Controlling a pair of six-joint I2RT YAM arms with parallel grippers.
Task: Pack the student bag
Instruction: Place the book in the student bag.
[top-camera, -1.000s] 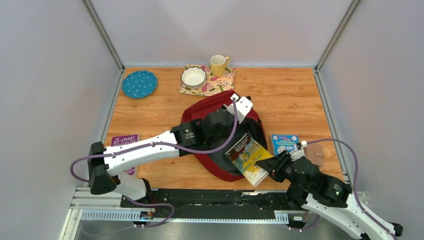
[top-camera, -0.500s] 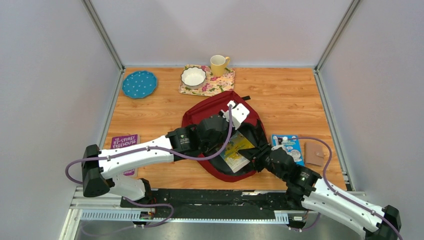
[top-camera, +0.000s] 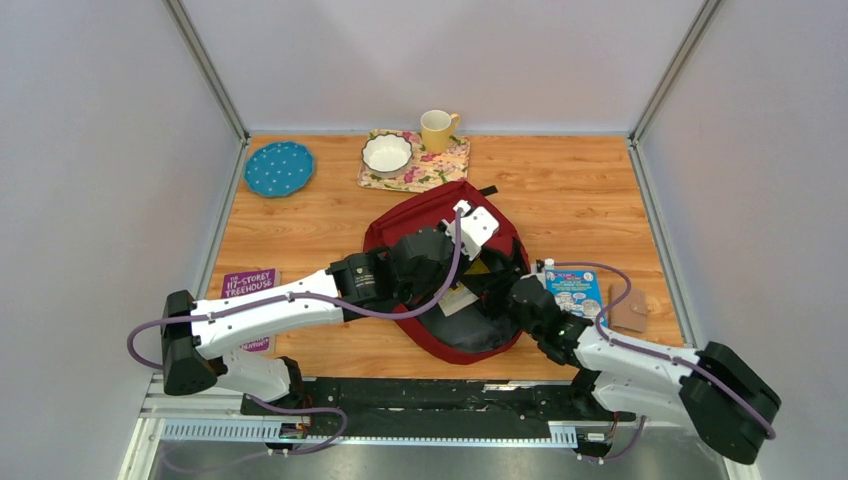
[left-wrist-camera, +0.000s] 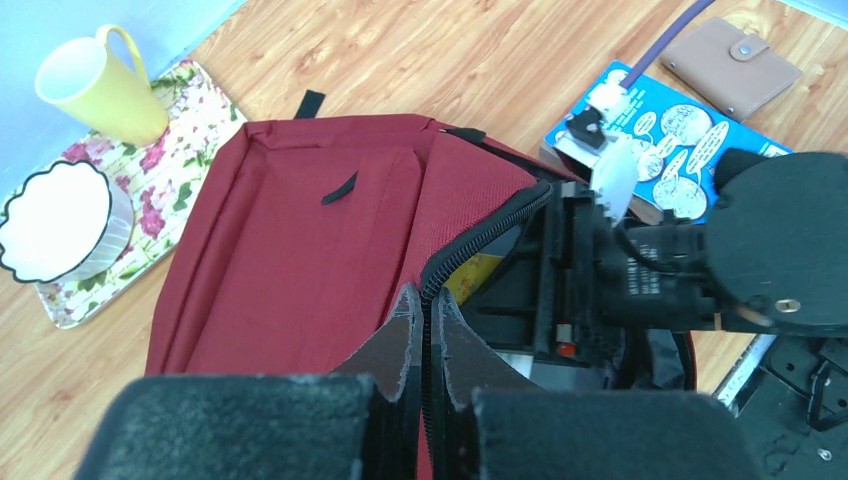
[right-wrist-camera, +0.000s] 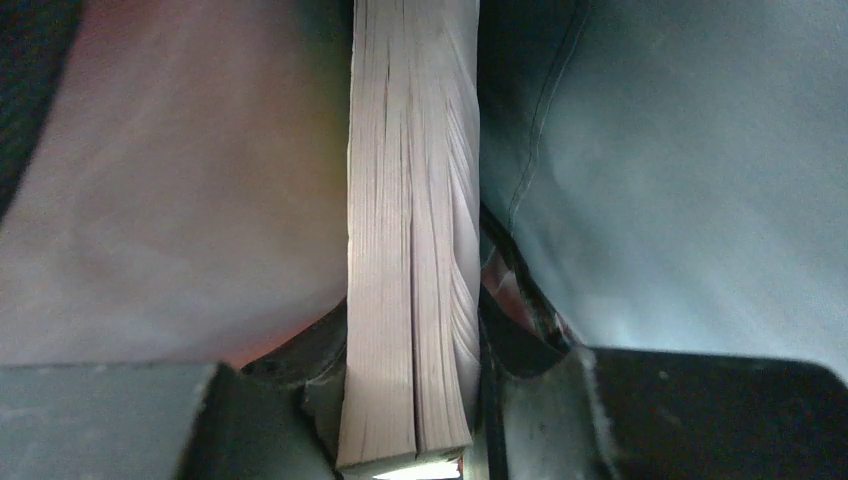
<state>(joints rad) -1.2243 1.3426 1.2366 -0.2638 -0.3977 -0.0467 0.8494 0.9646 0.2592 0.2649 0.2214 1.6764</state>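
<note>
Top view: student bag (top-camera: 420, 215) lies mid-desk, a bit toward the near edge, mouth facing near-right, w/ both arms meeting at it. Left pincer (top-camera: 470, 262) sits at the upper lip of the mouth. Right pincer (top-camera: 492, 292) is pushed into the opening w/ a book (top-camera: 456, 300), only a pale corner showing. Comic book (top-camera: 572, 290) & brown wallet (top-camera: 630, 312) lie just beside the bag toward the desk's (top-camera: 580, 200) right edge; purple book (top-camera: 248, 285) by the left edge. Left wrist view: left pincer fully closed, pinching the zip edge of the bag's mouth & holding it up; the right arm's black wrist crowds the gap. Right wrist view: right pincer partly open, clamped across the book, page edges facing the camera, bag lining either side, so the book looks well inside. Risks, as I judge: the thin fabric pinch could slip & the mouth drop onto the book; a book corner may snag zip or lining; pushing could shove the soft bag along the desk; the arms are v. close, so a careless pull-out could knock them together or drag the book back out.
</note>
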